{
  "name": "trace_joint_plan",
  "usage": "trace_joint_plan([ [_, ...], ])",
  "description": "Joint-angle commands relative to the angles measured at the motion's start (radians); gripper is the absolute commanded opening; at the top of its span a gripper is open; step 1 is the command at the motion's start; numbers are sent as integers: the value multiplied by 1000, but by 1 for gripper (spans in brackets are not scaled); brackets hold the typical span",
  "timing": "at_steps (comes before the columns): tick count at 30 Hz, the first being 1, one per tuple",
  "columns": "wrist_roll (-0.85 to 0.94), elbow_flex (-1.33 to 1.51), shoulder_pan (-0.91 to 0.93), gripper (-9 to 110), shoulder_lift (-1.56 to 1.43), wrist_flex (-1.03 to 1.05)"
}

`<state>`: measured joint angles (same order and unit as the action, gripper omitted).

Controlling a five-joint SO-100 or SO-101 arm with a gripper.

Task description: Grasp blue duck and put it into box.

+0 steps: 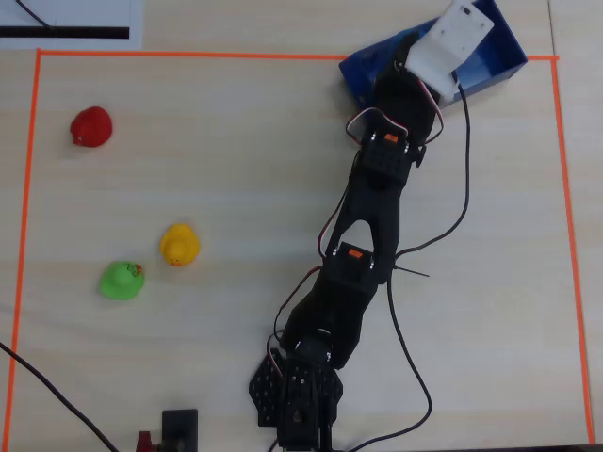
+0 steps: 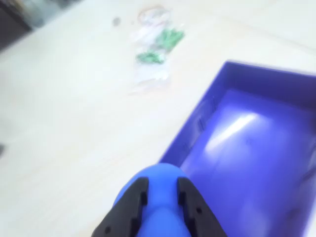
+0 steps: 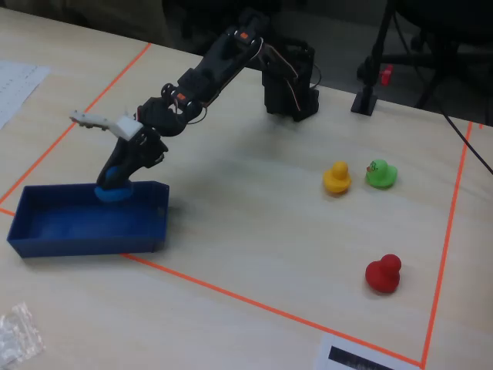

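Now pincer (image 2: 160, 190) clamped on duck (image 2: 157, 178), black fingers (image 2: 132, 207) pinching both sides so it can't slip. Duck hangs at box (image 3: 85, 235) rim, over far wall in fixed view (image 3: 115, 193), probably lined up for drop inside. Arm stretched long across counter (image 1: 236, 141) to reach. Red (image 3: 383, 274), yellow (image 3: 337, 178), green (image 3: 380, 174) ducks sit well apart, untouched.

Four rubber ducks are counted: one blue duck (image 3: 115, 190), one yellow duck (image 3: 337, 178), one green duck (image 3: 380, 174) and one red duck (image 3: 384, 274). One dark-blue box (image 3: 85, 244) is seen at 8 o'clock in the fixed view. One robot arm (image 3: 223, 58) with one gripper (image 3: 115, 179) is counted. One clear plastic bag (image 3: 18, 334) is counted.
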<state>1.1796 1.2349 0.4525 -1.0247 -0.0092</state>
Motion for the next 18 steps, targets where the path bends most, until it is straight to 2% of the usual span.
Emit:
trace_joint_plan([
  [1,106,-212,43,0,130,-103],
  [4,190,-232,60,3,212,-175],
  [7,175,-216,69,19,213,-156],
  [10,156,-202,71,30,150,-18],
  [13,115,-138,63,34,25,61],
  [18,11,75,25,28,-304,199],
])
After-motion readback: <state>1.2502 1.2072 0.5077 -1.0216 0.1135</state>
